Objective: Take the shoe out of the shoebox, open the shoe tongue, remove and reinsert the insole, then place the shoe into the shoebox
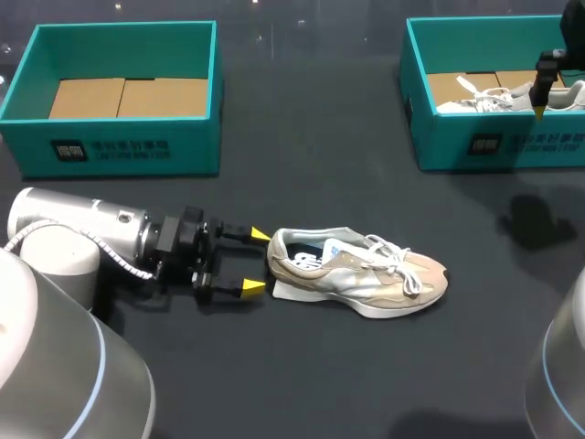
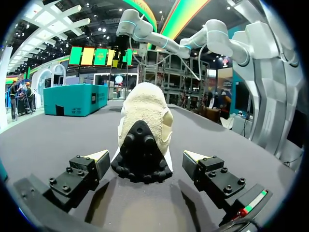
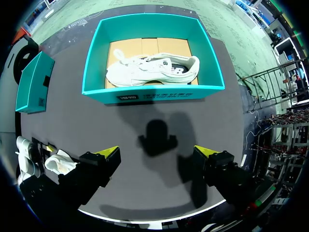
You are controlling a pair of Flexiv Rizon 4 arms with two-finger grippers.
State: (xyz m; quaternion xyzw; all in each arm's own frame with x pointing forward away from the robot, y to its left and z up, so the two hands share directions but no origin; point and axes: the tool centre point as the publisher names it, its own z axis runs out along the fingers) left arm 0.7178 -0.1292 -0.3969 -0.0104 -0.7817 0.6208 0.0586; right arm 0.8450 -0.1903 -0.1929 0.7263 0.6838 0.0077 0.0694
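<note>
A beige sneaker point(image 1: 361, 270) stands upright in the middle of the dark table, heel toward my left arm. My left gripper point(image 1: 257, 262) is open at the heel, with a yellow tip on either side and a gap to each. In the left wrist view the black-patched heel point(image 2: 144, 145) fills the space ahead of that gripper point(image 2: 147, 157), and a flat white piece point(image 2: 117, 155) shows under it. My right gripper point(image 1: 540, 108) hangs open in front of the right teal shoebox point(image 1: 475, 146), which holds a second, white shoe point(image 3: 152, 70). The right wrist view shows this gripper point(image 3: 157, 152) with nothing between its fingers.
A second teal shoebox point(image 1: 119, 146) stands at the back left with only cardboard on its bottom. Bare dark table lies between the two boxes and in front of the sneaker. The right gripper casts a shadow point(image 1: 535, 219) before the right box.
</note>
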